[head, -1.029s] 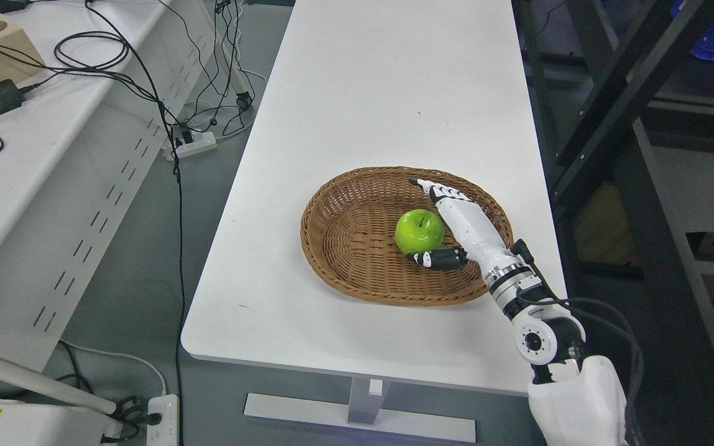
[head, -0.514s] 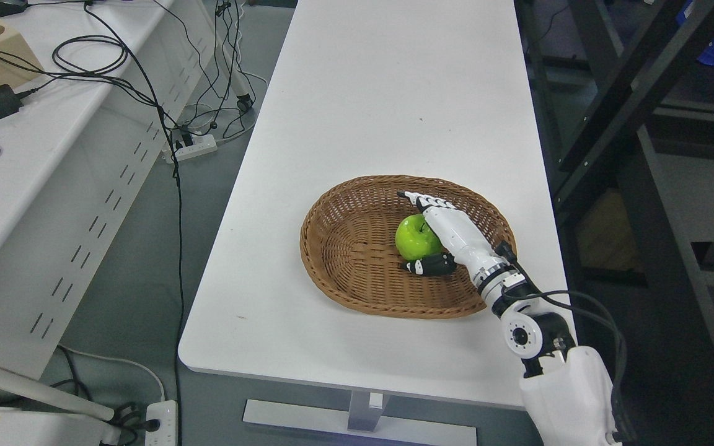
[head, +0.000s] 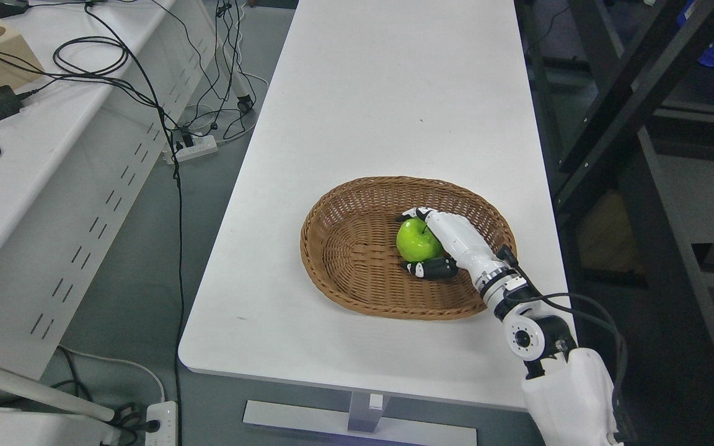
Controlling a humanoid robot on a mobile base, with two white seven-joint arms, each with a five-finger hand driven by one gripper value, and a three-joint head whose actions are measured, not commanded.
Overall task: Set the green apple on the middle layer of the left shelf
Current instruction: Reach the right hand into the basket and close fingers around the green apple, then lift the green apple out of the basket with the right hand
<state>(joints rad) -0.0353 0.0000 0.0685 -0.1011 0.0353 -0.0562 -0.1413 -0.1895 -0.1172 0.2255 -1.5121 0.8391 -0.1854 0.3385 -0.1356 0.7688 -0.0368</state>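
So the right hand (head: 440,241) is wrapped around the apple (head: 418,240) inside the basket (head: 344,248), fingers (head: 416,214) hooked over the far side at about 12 o'clock of the fruit and the thumb (head: 426,268) tucked under it at 6 o'clock. Looks like it's grasping the apple, though the fruit sits on the basket floor, not lifted. The left arm isn't visible at all.

My take on doing this bit well: squeeze evenly before lifting, since a smooth round apple can pop out sideways toward 9 o'clock, where nothing blocks it. Then go straight up first, so the wrist clears the basket rim at 4 o'clock and doesn't drag the whole thing across the table (head: 394,93).

As for contents, the basket holds just the one apple, sitting right of centre, the left half bare weave. The dark shelf (head: 642,74) frame stands off at 2 o'clock; I can't tell which level is the middle one from here.
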